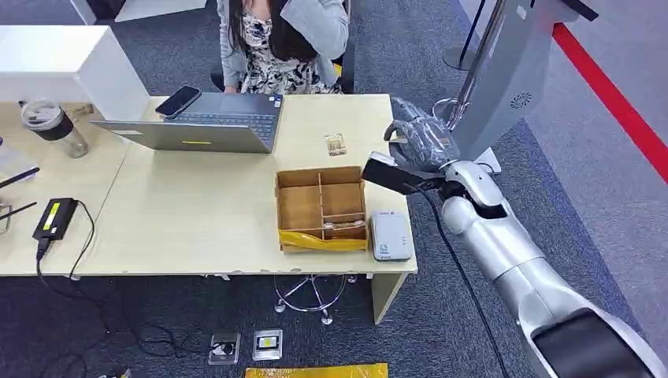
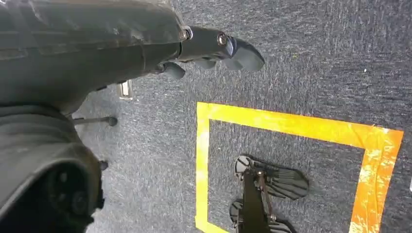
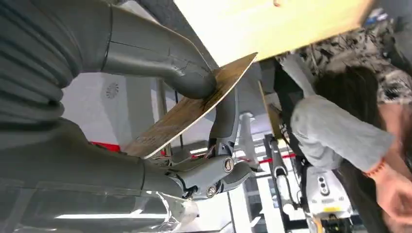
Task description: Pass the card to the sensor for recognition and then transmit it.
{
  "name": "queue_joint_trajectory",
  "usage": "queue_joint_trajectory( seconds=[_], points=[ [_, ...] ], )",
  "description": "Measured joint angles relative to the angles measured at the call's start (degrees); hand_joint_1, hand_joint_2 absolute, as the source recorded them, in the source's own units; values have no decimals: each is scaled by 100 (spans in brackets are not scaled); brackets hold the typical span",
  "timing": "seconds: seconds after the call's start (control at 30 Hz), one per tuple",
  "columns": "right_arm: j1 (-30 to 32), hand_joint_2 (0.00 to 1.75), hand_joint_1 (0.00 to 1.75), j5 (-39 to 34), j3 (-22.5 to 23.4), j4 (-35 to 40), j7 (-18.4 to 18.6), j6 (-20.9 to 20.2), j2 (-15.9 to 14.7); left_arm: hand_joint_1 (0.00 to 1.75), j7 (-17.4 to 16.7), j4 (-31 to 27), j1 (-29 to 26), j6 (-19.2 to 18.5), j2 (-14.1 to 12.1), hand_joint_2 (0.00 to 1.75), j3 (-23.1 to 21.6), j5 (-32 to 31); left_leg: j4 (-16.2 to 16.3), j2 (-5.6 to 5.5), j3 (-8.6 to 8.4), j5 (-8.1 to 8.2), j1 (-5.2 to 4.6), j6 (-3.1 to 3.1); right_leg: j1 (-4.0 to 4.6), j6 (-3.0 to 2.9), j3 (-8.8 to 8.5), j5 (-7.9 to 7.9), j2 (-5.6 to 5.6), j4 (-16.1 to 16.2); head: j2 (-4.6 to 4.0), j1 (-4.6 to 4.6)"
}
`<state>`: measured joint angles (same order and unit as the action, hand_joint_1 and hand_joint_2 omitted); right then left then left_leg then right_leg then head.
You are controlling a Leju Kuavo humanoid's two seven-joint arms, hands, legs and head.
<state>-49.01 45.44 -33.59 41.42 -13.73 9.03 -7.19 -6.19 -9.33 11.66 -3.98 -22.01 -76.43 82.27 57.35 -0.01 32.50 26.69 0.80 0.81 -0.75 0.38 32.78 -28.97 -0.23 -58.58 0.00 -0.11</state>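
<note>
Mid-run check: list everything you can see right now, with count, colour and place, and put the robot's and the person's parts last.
card: one, brown wood-patterned, pinched in the right hand
sensor: one, grey-white, desk's front right corner, beside the box
box: one, brown cardboard with dividers and yellow tape, on the desk
small packet: one, tan, behind the box
laptop: one, grey, open, desk's far side
phone: one, black, on the laptop
cup: one, clear with dark band, left desk
tape square: one, yellow, on the floor
person: one, grey jacket, seated behind the desk
right hand: grey, beyond the desk's right edge
left hand: dark grey, hanging over the carpet
</note>
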Motion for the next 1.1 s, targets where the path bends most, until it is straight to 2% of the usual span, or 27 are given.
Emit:
queue_joint_trajectory(
  seconds=[0.43,0.73,0.83,1.1],
  points=[
    [585,175,175,-129,-127,481,24,-197,-555,0,103,0,-97,57,-59,0,0,138,-1,2,0,2,1,2,1,0,0,0,2,0,0,2],
    [691,175,175,-151,-177,494,17,-225,-594,0,120,0,-123,55,-74,0,0,162,-1,2,0,2,1,2,1,0,0,0,2,0,0,0],
    [1053,175,175,-352,-439,507,87,-223,-645,0,125,0,-147,74,-87,0,0,186,-1,2,1,2,1,2,1,0,-1,0,2,1,0,0],
    [1203,175,175,-468,-671,548,125,-223,-655,0,125,0,-141,87,-85,0,0,135,-1,3,0,2,1,2,1,0,0,0,2,0,0,0]
  ],
)
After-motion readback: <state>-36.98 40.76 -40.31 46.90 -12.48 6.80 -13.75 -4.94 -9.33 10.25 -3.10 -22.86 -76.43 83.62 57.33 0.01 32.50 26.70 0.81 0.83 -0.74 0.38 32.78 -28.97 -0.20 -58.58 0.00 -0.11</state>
